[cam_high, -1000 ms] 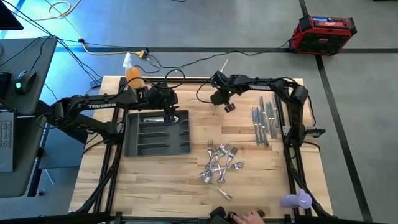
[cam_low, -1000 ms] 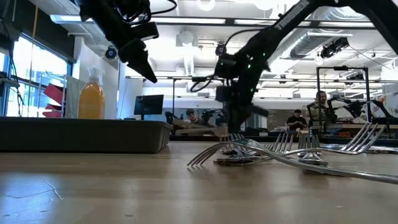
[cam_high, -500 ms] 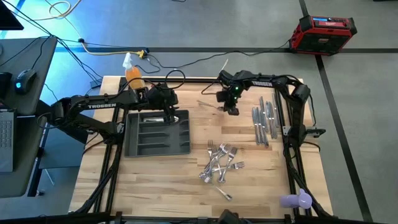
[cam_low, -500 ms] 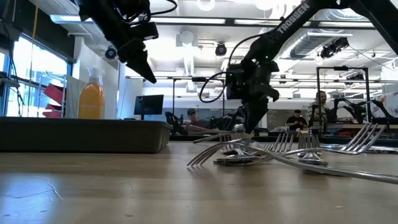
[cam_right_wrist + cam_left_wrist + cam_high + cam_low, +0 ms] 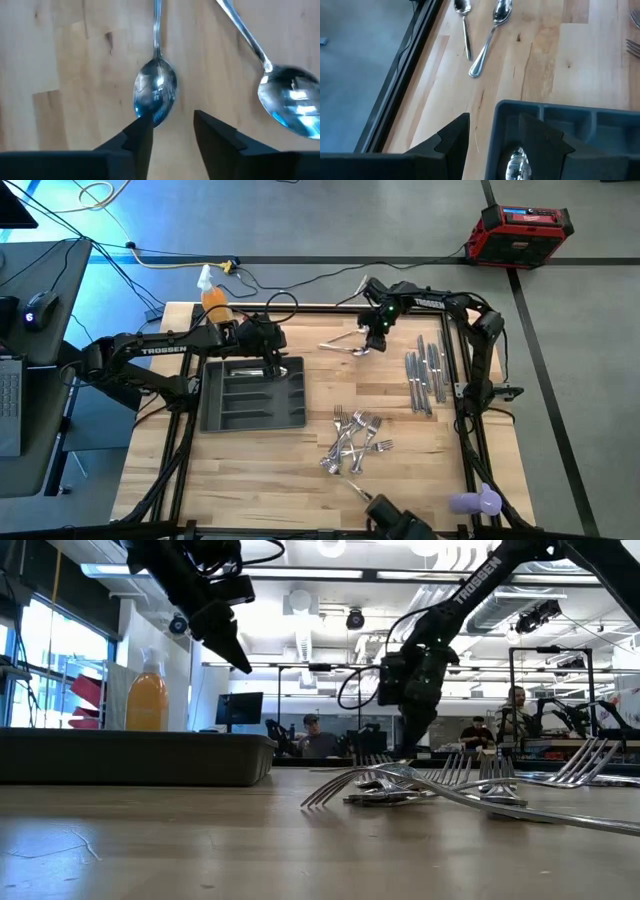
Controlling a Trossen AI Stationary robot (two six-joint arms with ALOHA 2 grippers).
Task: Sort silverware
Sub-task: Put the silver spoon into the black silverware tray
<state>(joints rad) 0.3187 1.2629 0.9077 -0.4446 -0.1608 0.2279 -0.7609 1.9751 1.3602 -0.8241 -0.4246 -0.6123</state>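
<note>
My right gripper (image 5: 373,340) sits in the upper centre of the high view, over two spoons (image 5: 342,343) on the wood; its fingers (image 5: 140,137) are spread, with nothing pinched between them. My right wrist view shows both spoon bowls, one just beyond the fingertips, one (image 5: 290,100) at the frame's right edge.

My left gripper (image 5: 275,365) hangs over the upper right corner of the grey tray (image 5: 225,415), fingers apart and empty. My left wrist view shows a shiny piece (image 5: 517,162) lying inside a tray compartment; its kind I cannot tell.

Count from the high view: one heap of forks (image 5: 355,442) at lower centre, too tangled to count; one row of knives (image 5: 425,375) at the right, also uncountable. The low view shows an orange bottle (image 5: 147,690) behind the tray.
</note>
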